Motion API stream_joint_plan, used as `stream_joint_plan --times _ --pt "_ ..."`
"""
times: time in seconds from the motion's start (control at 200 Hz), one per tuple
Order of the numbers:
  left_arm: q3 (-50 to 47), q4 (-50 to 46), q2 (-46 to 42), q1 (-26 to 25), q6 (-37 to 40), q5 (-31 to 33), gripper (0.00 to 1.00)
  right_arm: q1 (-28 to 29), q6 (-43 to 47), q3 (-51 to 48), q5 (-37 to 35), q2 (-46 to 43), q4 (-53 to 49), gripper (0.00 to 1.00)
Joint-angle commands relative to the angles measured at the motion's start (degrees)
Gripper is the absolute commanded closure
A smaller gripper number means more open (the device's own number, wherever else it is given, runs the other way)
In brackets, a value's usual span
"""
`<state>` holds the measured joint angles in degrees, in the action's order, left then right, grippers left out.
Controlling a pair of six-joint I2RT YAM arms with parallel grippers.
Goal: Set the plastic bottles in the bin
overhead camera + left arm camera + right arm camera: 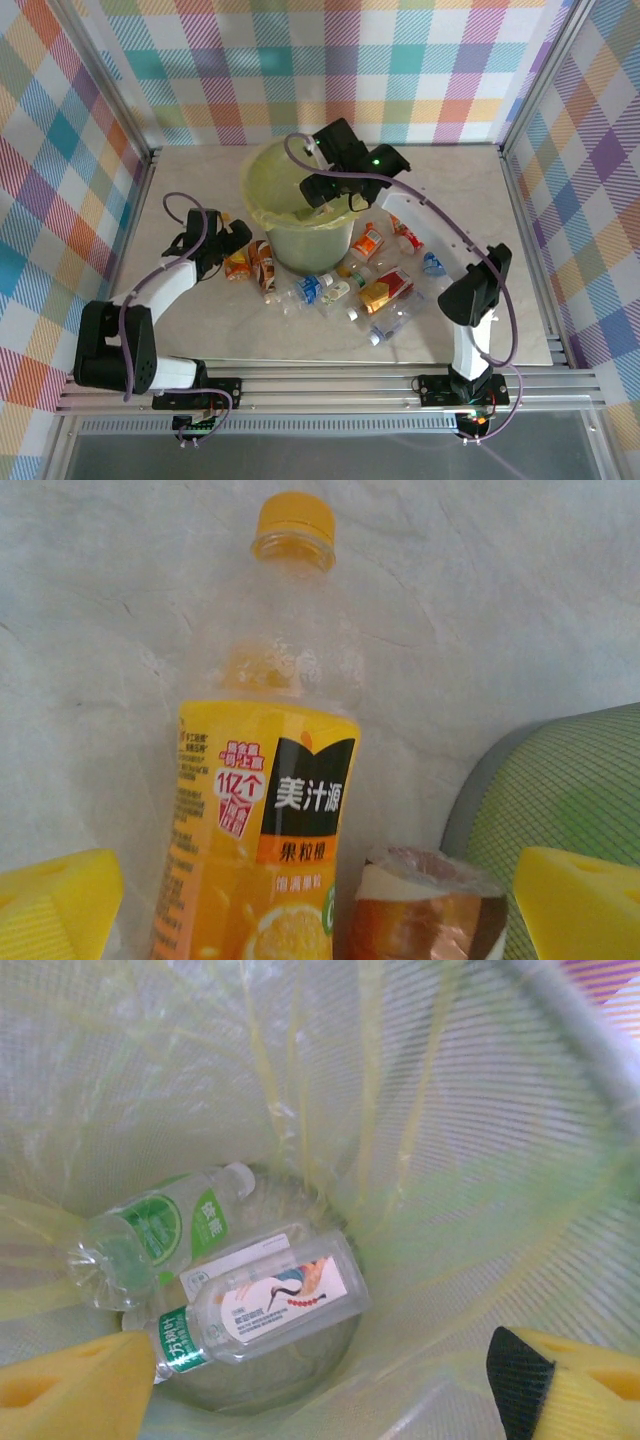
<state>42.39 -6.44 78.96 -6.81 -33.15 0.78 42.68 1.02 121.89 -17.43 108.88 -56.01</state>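
The pale green bin with its yellow-green liner stands mid-table. My right gripper hangs over its mouth, open and empty. Below it, on the bin's floor, lie a clear bottle with a crane label and a green-labelled one. My left gripper is low at the bin's left, open, its yellow pads on either side of an orange juice bottle lying cap away from me. A brown-labelled bottle lies beside it, next to the bin wall.
Several more bottles lie scattered in front and to the right of the bin, among them an orange-red one, a red-yellow one and a blue-labelled one. Metal frame rails border the table.
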Motion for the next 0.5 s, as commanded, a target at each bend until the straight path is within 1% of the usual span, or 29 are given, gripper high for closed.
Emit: stream_joint_plan --times 0.0,0.115,0.28,0.44,0.495 --pt "-0.46 3.73 2.68 0.62 0.86 -0.95 0.0 -0.05 -0.83 -1.87 -1.72 -3.19 1.56 0.09" --pt "-0.32 5.04 5.37 0.63 0.56 -0.85 0.03 -0.1 -1.1 -3.62 -2.34 -4.71 2.69 0.0" --pt "0.13 5.93 8.64 0.58 0.45 -0.64 0.09 -0.06 -1.88 -5.7 -3.42 -6.86 4.16 0.0" --pt "0.25 7.08 11.22 0.65 -0.06 -0.79 0.1 -0.05 -2.41 -7.13 -4.67 -8.65 5.23 0.0" --pt "0.46 7.17 11.88 0.65 -0.04 -0.75 0.14 -0.05 -2.64 -7.63 -5.02 -9.24 5.53 0.0"
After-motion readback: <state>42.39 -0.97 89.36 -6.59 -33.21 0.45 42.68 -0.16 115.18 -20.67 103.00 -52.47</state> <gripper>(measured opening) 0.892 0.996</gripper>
